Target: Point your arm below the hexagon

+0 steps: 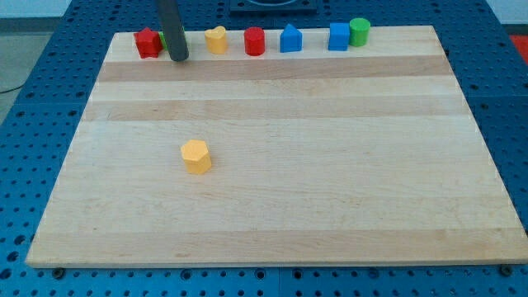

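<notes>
Camera view shows my tip (179, 58), the bottom end of a dark straight rod with nothing to pinch with, near the board's top left edge, just right of a red block (148, 43). A green block (164, 38) peeks out behind the rod. The yellow hexagon block (196, 156) sits alone, well below my tip and a little to the right. It is small, thick and six-sided. It rests flat on the pale wooden board (330, 181), which lies on a blue table (49, 91) full of holes.
</notes>
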Available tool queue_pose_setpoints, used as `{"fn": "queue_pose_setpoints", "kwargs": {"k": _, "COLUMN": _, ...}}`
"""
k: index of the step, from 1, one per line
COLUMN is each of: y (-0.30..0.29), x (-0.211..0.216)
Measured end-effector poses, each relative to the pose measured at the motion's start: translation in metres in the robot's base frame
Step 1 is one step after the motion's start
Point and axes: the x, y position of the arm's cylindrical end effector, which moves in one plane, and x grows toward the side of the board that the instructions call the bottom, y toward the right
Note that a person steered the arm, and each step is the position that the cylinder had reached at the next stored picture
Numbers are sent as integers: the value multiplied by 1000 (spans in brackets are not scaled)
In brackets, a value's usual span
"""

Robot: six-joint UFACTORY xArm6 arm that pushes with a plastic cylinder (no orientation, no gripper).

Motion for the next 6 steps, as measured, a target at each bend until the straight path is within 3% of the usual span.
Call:
{"fn": "queue_pose_setpoints", "kwargs": {"k": 1, "y": 0, "x": 1}}
{"fn": "queue_pose_setpoints", "kwargs": {"k": 2, "y": 54, "x": 23}}
{"fn": "queue_pose_setpoints", "kwargs": {"k": 6, "y": 165, "x": 255}}
